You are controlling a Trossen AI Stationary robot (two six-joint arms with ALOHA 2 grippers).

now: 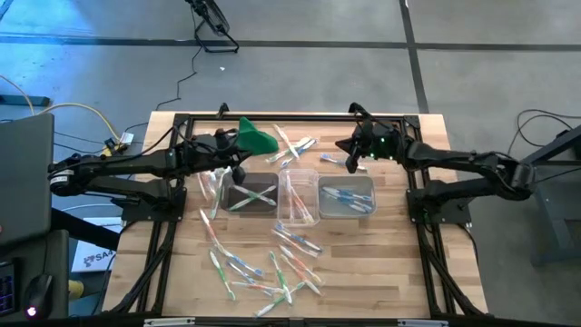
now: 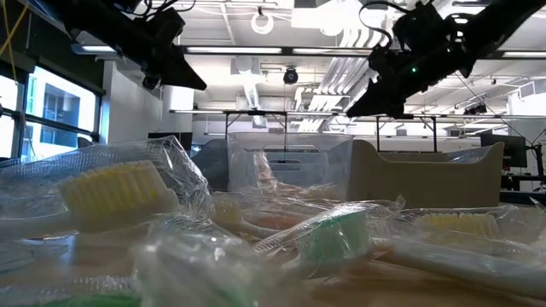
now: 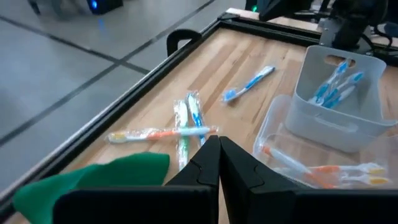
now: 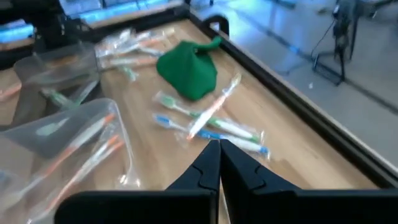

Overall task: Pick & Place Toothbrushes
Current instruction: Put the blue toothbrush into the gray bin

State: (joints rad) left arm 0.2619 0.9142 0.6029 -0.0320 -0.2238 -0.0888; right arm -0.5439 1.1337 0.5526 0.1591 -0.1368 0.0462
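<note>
Wrapped toothbrushes lie in a heap near the table's near edge (image 1: pixel 272 265) and in a smaller bunch by the far edge (image 1: pixel 293 145) (image 3: pixel 186 127) (image 4: pixel 211 121). One blue toothbrush (image 3: pixel 249 83) lies alone. Three tubs stand in a row: the left tub (image 1: pixel 250 195) holds green ones, the middle tub (image 1: pixel 298 198) (image 3: pixel 273 134) orange ones, and the right tub (image 1: pixel 347 196) (image 3: pixel 336 93) blue ones. A green cloth lump (image 1: pixel 257 138) (image 4: pixel 189 68) rests on the wood. My left gripper (image 1: pixel 240 163) (image 3: pixel 219 146) hovers shut over the left tub's far side. My right gripper (image 1: pixel 352 160) (image 4: pixel 219 149) hovers shut beyond the right tub.
A black frame rail (image 3: pixel 124 106) (image 4: pixel 298 106) runs along the table's far edge, close to the far toothbrushes. In the low view, wrapped toothbrushes (image 2: pixel 128 196) fill the foreground and both arms hang high above them. Bare wood lies at the table's left and right sides.
</note>
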